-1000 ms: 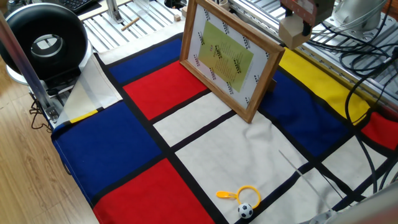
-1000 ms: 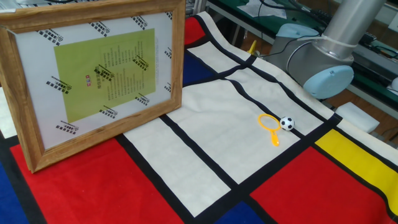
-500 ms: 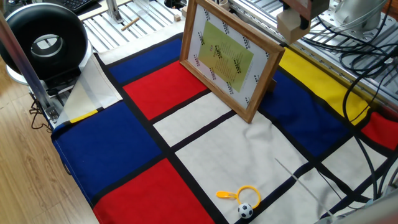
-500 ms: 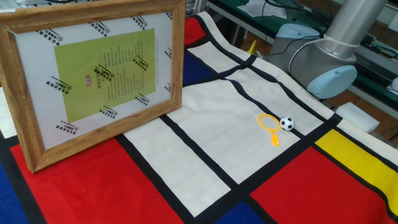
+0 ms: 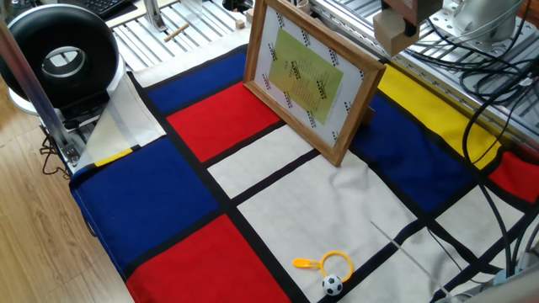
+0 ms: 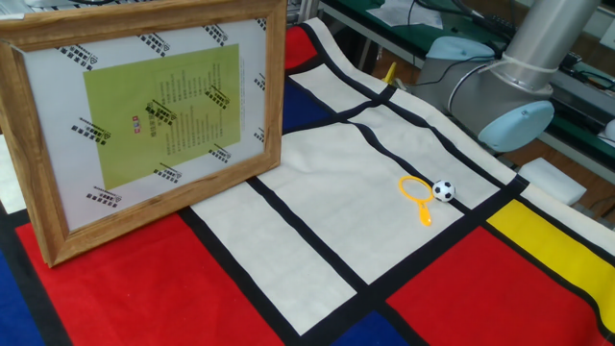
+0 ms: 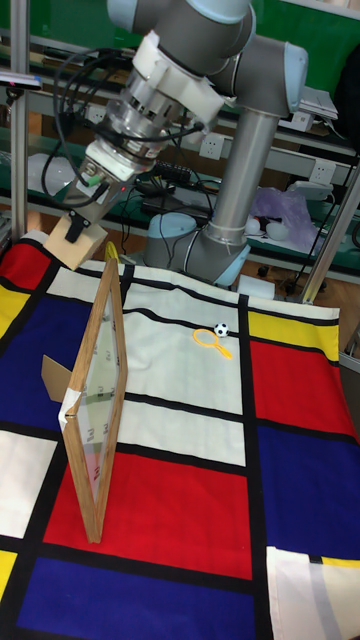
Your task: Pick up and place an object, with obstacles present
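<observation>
The object, a small light-tan wooden cube [image 5: 394, 30] [image 7: 79, 247], hangs in the air with my gripper [image 5: 409, 12] [image 7: 84, 226] shut on its top. It sits just above and behind the top edge of the obstacle, a large wooden-framed picture [image 5: 308, 77] [image 6: 144, 117] [image 7: 96, 400] that stands upright on the coloured cloth. The picture has a white mat and a yellow-green printed sheet. In the other fixed view the cube and gripper are out of sight.
A yellow ring [image 5: 335, 261] [image 6: 415, 188] [image 7: 208, 339] and a tiny football [image 5: 332, 285] [image 6: 443, 190] [image 7: 220, 328] lie on a white panel. A black round device [image 5: 63, 55] stands at the cloth's left corner. The arm's base [image 6: 509, 106] and cables [image 5: 497, 101] border the cloth.
The gripper has lifted the cube slightly higher and a little toward the picture's top edge. Picture, ring and football have not moved.
</observation>
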Controlling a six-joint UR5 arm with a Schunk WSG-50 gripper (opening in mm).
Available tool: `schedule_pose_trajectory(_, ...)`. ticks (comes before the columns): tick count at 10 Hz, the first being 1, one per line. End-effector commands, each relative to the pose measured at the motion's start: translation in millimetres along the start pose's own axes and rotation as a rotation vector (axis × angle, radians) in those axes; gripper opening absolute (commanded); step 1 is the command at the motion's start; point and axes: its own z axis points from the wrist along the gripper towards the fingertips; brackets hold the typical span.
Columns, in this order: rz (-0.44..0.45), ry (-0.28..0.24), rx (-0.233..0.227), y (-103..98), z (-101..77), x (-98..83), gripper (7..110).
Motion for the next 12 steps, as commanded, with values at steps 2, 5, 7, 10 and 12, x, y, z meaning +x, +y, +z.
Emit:
schedule_pose_trajectory(2, 0.029, 0.018, -0.003, 5.5, -11.9, -15.0, 7)
schedule_pose_trajectory(5, 0.040, 0.024, -0.004, 9.4, -17.3, -23.7, 7)
schedule_pose_trajectory(7, 0.053, 0.018, -0.007, 12.5, -18.7, -31.1, 7)
schedule_pose_trajectory(10, 0.070, 0.019, -0.016, 18.5, -19.2, -42.1, 7)
schedule_pose_trajectory(12, 0.073, 0.021, -0.017, 19.8, -19.2, -44.7, 7)
